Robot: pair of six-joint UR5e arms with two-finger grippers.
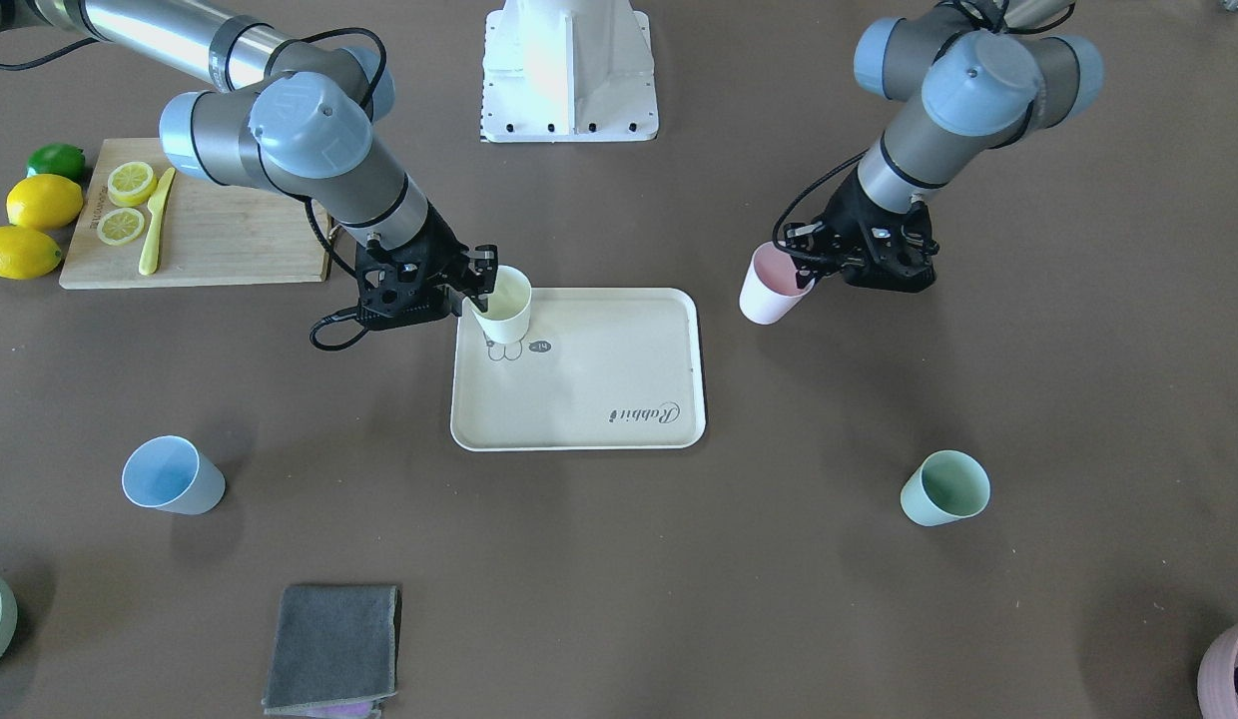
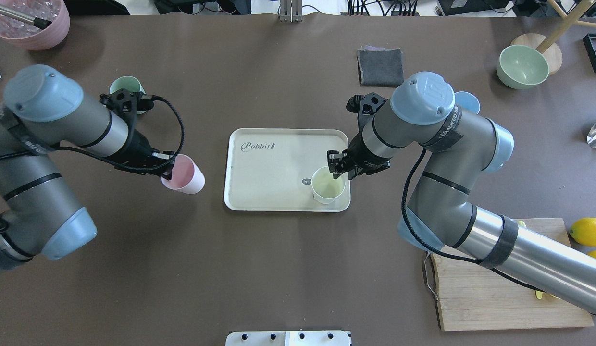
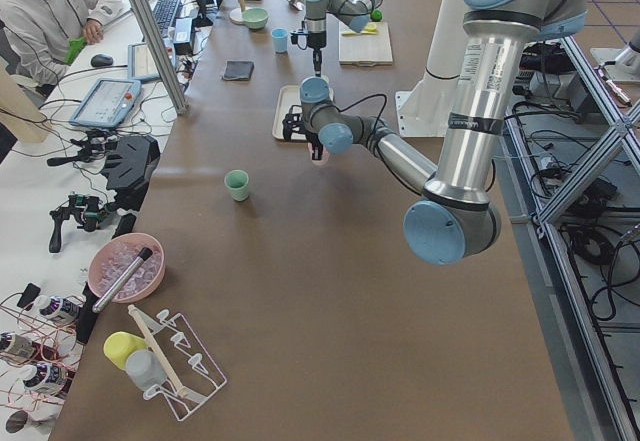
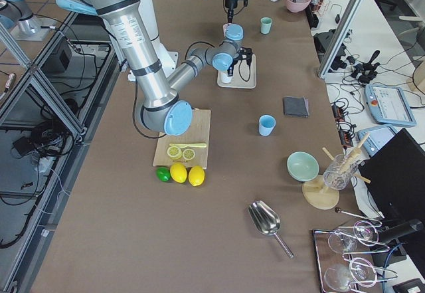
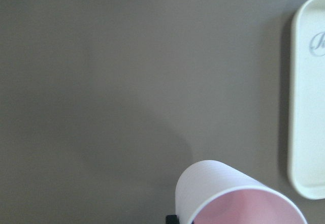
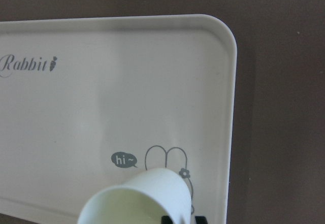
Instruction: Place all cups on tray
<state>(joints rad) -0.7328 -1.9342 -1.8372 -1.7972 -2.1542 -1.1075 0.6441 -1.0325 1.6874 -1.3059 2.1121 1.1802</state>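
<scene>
My right gripper (image 1: 479, 285) is opening at the rim of the pale yellow cup (image 1: 505, 305), which is upright over the beige tray (image 1: 599, 369), at the corner with the bear drawing (image 6: 167, 158). I cannot tell whether the cup touches the tray. My left gripper (image 2: 169, 169) is shut on the pink cup (image 2: 185, 175), tilted and lifted above the table to the left of the tray (image 2: 274, 168). The light blue cup (image 1: 172, 476) and the mint green cup (image 1: 944, 488) stand upright on the table, away from the tray.
A wooden cutting board (image 1: 230, 235) with lemon slices and a yellow knife lies beside whole lemons (image 1: 42, 202). A grey cloth (image 1: 334, 647), a pale green dish (image 2: 523, 66) and a mauve pot (image 2: 31, 21) sit along the far edge. The robot base (image 1: 569, 70) stands behind the tray.
</scene>
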